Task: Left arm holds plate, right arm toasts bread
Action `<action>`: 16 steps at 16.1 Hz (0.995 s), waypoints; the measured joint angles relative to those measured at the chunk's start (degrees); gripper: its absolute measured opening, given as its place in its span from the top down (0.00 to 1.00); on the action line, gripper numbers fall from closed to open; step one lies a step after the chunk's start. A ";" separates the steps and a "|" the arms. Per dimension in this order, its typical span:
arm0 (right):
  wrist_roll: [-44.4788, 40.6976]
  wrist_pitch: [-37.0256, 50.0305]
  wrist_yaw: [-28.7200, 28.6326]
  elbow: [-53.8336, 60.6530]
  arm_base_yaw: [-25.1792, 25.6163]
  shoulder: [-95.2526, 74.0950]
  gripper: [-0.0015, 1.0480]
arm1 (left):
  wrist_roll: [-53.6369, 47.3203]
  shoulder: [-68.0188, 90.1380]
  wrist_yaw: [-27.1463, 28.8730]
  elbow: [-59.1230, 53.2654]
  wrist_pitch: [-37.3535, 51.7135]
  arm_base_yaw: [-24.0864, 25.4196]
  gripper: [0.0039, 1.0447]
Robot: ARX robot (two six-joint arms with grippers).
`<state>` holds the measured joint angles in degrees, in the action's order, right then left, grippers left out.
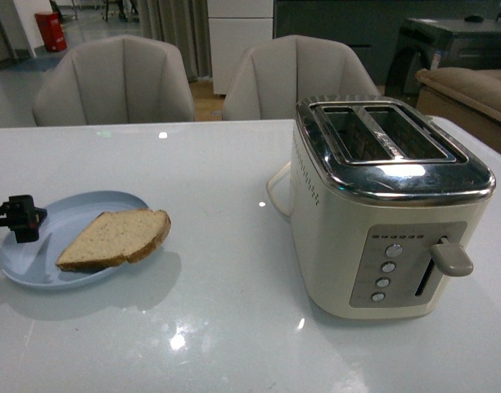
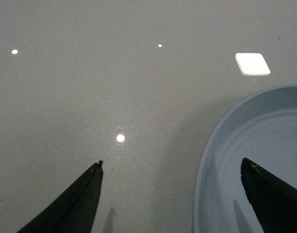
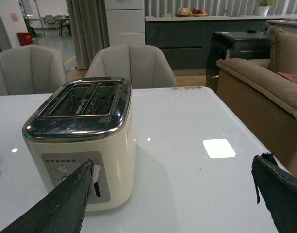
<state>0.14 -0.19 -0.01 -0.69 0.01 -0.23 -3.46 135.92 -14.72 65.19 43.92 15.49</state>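
We see a glossy white table (image 1: 218,164) from the front. At its 3 o'clock side stands a cream toaster (image 1: 381,213) with a chrome top, both slots (image 1: 381,135) empty and its lever (image 1: 451,258) up. At the table's 9 o'clock side sits a round, shallow, pale blue plate (image 1: 70,209) with a low rim. One slice of bread (image 1: 115,237) lies flat on it, light brown and speckled with a darker crust. Its rounded end reaches the plate's rim at about 3 o'clock.

The left pincer (image 1: 23,219) is at the plate's 9 o'clock rim. In the left wrist view its fingers are spread, one over the plate and one over the bare table, with the rim between them. It grips nothing yet. The right pincer (image 3: 173,162) does not show from the front. Its own wrist view shows it spread and empty, facing the toaster's lever side, well apart from the bread.

We judge the task to be at its first step, with the plate not yet held. The next move calls for the left pincer to press together on the rim. Then the right arm must cross to the bread and carry it to a slot.
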 joint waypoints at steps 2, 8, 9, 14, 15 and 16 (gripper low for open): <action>0.00 0.00 0.00 0.00 0.00 0.00 0.06 | -0.07 0.92 -0.11 -0.02 0.31 -0.02 0.37; 0.00 0.00 0.00 0.00 0.00 0.00 0.06 | -0.76 1.66 -0.44 -0.39 0.72 -0.59 0.77; 0.00 0.00 0.00 0.00 0.00 0.00 0.06 | -0.96 1.66 -0.35 -0.42 0.96 -0.87 0.87; 0.00 0.00 0.00 0.00 0.00 0.00 0.06 | 1.84 1.51 -1.40 -0.70 1.57 -0.76 0.97; 0.00 0.00 0.00 0.00 0.00 0.00 0.06 | 1.90 1.46 -1.40 -0.76 1.55 -0.76 0.97; 0.00 0.00 0.00 0.00 0.00 0.00 0.06 | 2.05 1.22 -1.40 -0.94 1.36 -0.74 0.97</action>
<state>0.14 -0.19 -0.01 -0.69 0.01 -0.23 -1.41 137.14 -16.12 64.25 45.28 14.74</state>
